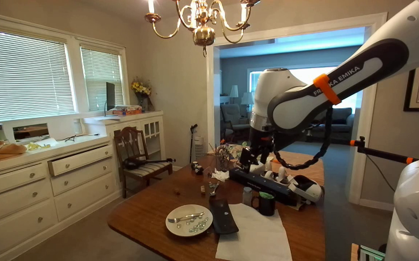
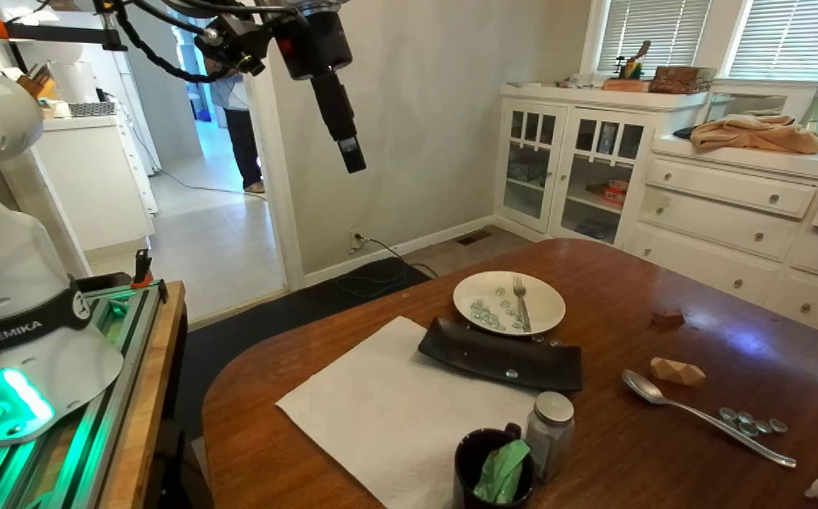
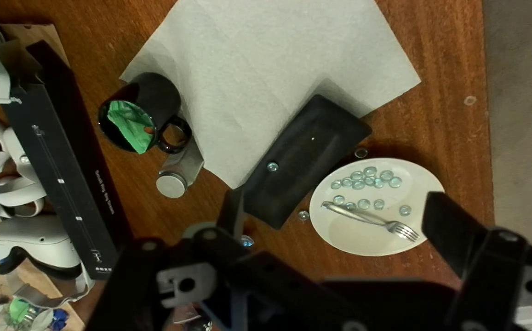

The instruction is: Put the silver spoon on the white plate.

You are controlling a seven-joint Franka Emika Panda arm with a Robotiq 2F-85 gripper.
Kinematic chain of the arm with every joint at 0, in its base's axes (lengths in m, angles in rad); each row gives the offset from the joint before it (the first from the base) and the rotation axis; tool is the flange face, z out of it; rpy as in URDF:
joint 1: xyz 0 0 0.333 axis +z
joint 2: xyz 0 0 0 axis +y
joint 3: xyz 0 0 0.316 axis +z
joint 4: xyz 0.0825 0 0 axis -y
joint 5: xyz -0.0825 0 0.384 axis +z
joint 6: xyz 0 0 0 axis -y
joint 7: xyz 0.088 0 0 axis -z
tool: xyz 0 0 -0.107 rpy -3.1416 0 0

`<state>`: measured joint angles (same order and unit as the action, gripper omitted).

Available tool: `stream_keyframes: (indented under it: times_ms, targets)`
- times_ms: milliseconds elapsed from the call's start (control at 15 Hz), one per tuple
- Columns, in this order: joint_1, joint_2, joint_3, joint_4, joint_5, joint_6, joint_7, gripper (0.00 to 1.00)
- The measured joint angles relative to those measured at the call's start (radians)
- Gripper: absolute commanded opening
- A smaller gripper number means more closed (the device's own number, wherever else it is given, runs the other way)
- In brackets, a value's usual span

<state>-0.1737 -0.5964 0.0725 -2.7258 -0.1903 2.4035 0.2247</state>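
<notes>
Toward the lower right of an exterior view, the silver spoon lies directly on the wooden table, bowl toward the middle of the frame, handle slanting down to the right. Loose glass beads sit just beside the handle; a tan block is near the bowl. The white plate is higher up, right of centre, well apart from the spoon. It bears a fork and a scatter of pale beads, seen right of centre in the wrist view.

State of my gripper: fingers spread wide at the lower part of the wrist view, nothing held between them. I hang above the table. Spoon not made out in the wrist view; my own fingers may be hiding it.

Step in hand, as I judge it: approach to the spoon; grasp not yet made. Next move: align over the handle, turn so the jaws straddle its narrow width, descend, close. Risk: a bead caught against the metal would spoil the grip. After that, lift clear of the black tray beside the plate and lay the spoon next to the fork, favouring the plate's bare lower part in the wrist view.
</notes>
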Motion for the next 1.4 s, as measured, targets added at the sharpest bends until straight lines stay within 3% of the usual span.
stream_keyframes:
  times_ms: [200,533,933,1200,1400]
  targets:
    - [-0.029,0.031,0.000,0.006,0.000,0.067,0.074,1.00]
    - [-0.140,0.176,0.014,0.066,-0.012,0.208,0.227,1.00]
    - [-0.263,0.413,0.014,0.248,-0.177,0.274,0.448,1.00]
    - [-0.247,0.609,-0.067,0.431,-0.316,0.273,0.619,1.00]
    - [-0.208,0.770,-0.143,0.588,-0.316,0.255,0.666,1.00]
